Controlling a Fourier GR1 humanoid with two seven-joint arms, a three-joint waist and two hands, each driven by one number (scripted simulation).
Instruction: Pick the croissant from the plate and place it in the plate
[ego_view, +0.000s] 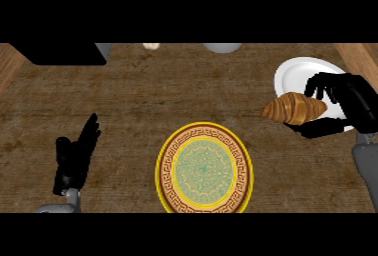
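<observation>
Nearest lies the round yellow-rimmed patterned plate (203, 168), the black left hand (74, 157) resting open and straight-fingered at its left, while farther right the black right hand (341, 97) curls fingers and thumb round the golden-brown croissant (294, 108) over the plain white round plate (303, 72)'s near edge.

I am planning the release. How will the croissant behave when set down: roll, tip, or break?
The croissant is curved with tapered ends, so it likely settles without rolling. Its ridged crust may flake where the right hand pinches it.
</observation>
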